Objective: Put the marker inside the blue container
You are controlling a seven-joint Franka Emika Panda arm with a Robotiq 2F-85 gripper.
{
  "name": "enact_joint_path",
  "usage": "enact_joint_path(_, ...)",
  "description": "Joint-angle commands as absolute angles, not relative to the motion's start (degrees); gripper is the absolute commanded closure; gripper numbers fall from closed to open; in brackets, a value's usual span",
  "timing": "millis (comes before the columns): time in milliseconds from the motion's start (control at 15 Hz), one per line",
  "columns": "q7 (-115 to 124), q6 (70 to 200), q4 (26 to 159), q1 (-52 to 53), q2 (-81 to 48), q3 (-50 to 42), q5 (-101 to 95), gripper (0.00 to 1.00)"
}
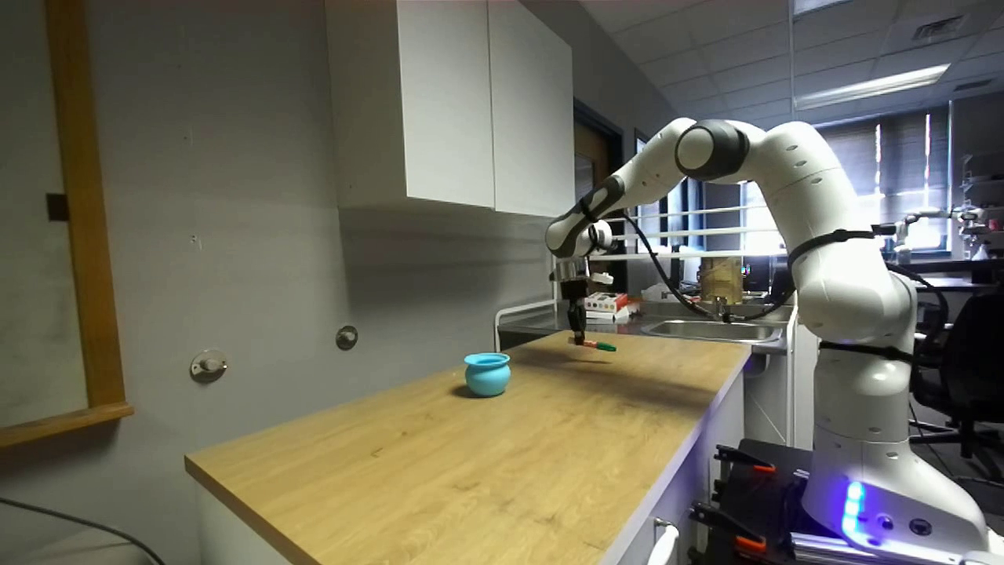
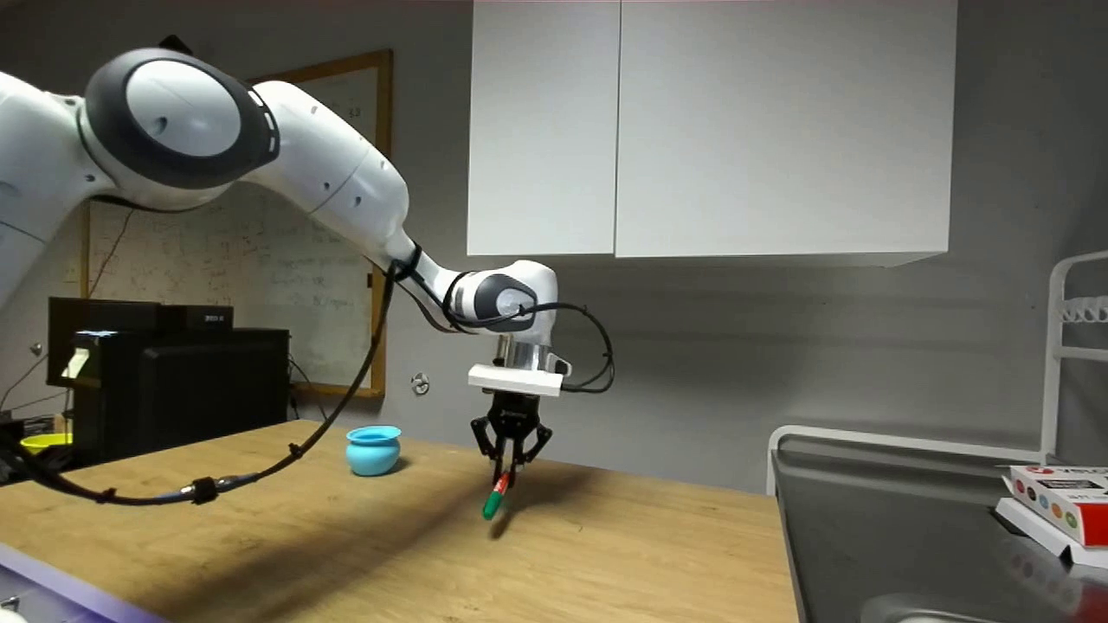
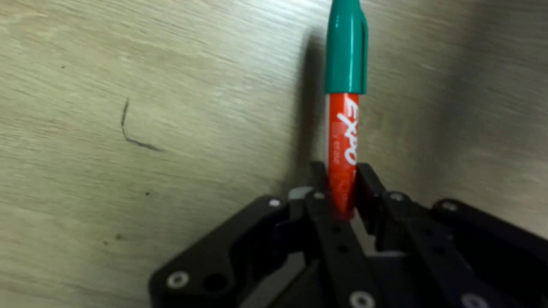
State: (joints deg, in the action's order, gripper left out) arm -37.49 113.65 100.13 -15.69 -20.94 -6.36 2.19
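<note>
The marker has a green cap and a red and white body. It shows in the wrist view [image 3: 342, 128] and in both exterior views [image 1: 602, 345] [image 2: 495, 500]. My gripper [image 3: 341, 182] is shut on the marker's red body, with the green cap sticking out. In both exterior views the gripper [image 1: 579, 339] [image 2: 508, 472] points down and holds the marker roughly level, a little above the table; its shadow lies apart from it. The blue container [image 1: 487, 378] [image 2: 373, 453] stands upright on the table, apart from the gripper. It is out of the wrist view, and its inside is hidden.
The wooden table [image 1: 471, 463] runs along a grey wall. White cabinets [image 1: 451, 102] hang above it. A sink counter [image 2: 866, 519] adjoins the table's end, with a red and white box [image 2: 1060, 502] on it. A black cable [image 2: 346, 398] hangs from the arm.
</note>
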Motion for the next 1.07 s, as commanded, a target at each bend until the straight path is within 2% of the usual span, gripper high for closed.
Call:
enact_joint_path(0,-27.63,120.17,109.24,-13.17,-11.84,-5.03,6.53,0.88)
enact_joint_path(533,-9.55,133.76,120.84,-3.04,1.02,-0.38,10.75,0.88)
enact_joint_path(1000,5.19,142.84,120.46,2.91,3.59,3.71,3.02,0.88)
